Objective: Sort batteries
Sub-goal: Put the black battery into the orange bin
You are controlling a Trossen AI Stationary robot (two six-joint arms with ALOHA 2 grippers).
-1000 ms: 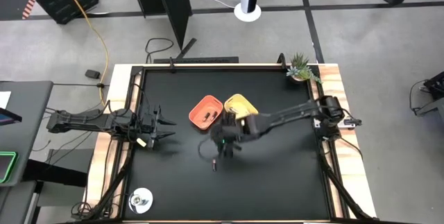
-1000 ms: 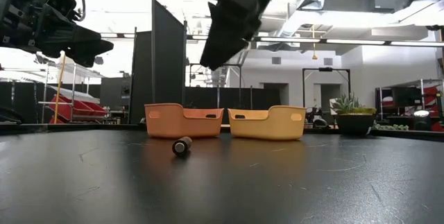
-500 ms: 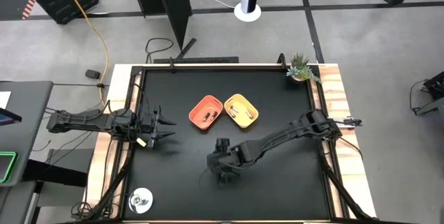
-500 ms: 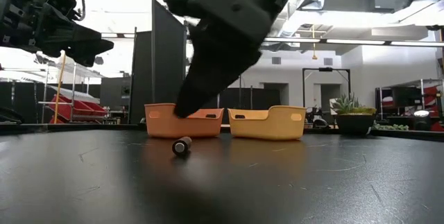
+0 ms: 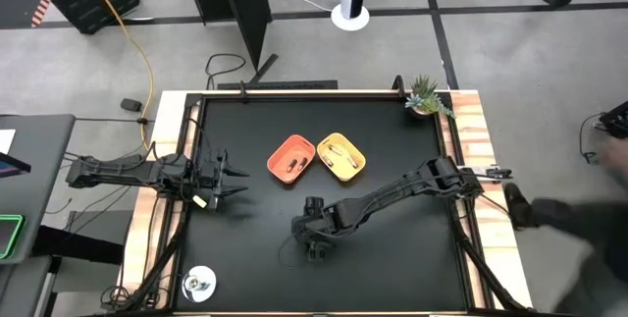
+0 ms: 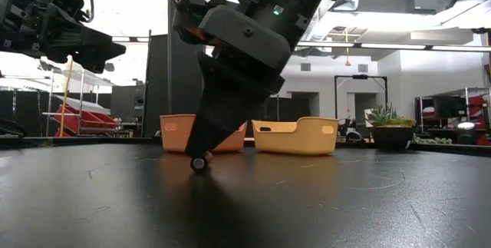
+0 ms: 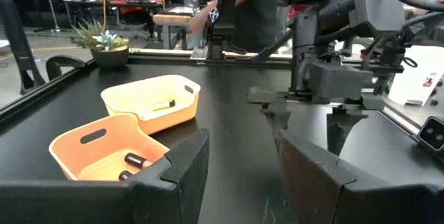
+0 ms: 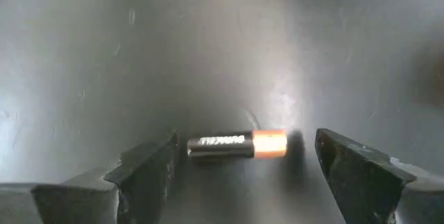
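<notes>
One battery, dark with a copper-coloured end, lies on its side on the black table; in the low view the battery sits in front of the orange tray. My right gripper is open and low over it, pointing down, one finger beyond each end, touching nothing. In the high view my right gripper hides the battery. My left gripper waits open near the table's left edge. The orange tray and yellow tray each hold batteries.
A potted plant stands at the far right corner. A round silvery object lies at the near left corner. A person shows blurred beyond the table's right edge. Bare black table surrounds the battery.
My right gripper has moved from beside the trays toward the table's near edge and come down, until its fingers stand around the battery lying on the table. The battery has stayed where it was. A person has come into view at the right.
</notes>
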